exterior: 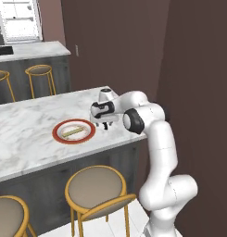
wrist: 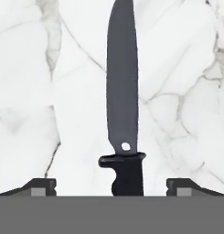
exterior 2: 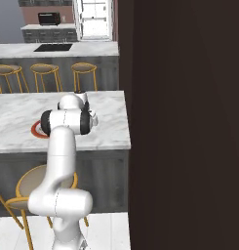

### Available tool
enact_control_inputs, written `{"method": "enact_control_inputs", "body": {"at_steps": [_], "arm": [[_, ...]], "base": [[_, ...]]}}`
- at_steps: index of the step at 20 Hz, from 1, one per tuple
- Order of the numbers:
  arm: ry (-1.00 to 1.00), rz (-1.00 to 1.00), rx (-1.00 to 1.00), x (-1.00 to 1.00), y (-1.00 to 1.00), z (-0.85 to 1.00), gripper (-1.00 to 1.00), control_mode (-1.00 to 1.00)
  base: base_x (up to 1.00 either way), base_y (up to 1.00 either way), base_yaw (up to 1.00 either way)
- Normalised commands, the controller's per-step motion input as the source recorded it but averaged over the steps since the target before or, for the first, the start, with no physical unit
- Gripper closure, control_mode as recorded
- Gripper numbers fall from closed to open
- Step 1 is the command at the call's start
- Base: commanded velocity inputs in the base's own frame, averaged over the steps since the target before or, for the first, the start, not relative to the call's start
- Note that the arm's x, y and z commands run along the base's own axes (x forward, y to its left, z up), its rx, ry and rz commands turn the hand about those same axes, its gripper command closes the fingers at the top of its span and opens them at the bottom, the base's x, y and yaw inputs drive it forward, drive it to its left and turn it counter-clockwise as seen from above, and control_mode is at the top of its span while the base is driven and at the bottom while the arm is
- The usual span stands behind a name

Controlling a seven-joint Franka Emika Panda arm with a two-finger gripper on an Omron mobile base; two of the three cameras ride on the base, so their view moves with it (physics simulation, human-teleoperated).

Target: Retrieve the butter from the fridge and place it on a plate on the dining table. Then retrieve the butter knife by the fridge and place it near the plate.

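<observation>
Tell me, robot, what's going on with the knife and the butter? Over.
Gripper open, low over the dining table. Butter knife flat on the marble between the fingertips. Butter on the plate. Nothing in the way.

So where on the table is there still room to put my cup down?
The dining table has bare marble left of the plate and along the stool-side edge in front of it. It's crowded right of the plate: the open gripper hovers over the butter knife there. The butter lies on the plate.
</observation>
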Motion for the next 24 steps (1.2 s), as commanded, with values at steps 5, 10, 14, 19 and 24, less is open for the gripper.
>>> {"method": "enact_control_inputs", "body": {"at_steps": [5, 10, 14, 19, 24], "arm": [[0.06, -0.01, 0.0, -0.01, 0.0, 0.03, -1.0, -1.0], [0.0, 0.0, 0.0, -0.32, 0.0, 0.34, -1.0, -1.0], [-0.01, 0.0, 0.0, -0.73, 0.0, 0.58, -1.0, -1.0], [-0.03, 0.0, -0.02, -0.97, 0.04, 0.65, -1.0, -1.0], [-0.09, 0.0, -0.02, -1.0, 0.0, 0.4, -1.0, -1.0]], "base": [[0.0, 0.0, 0.0], [0.0, 0.0, 0.0], [0.0, 0.0, 0.0], [0.0, 0.0, 0.0], [0.0, 0.0, 0.0]]}}
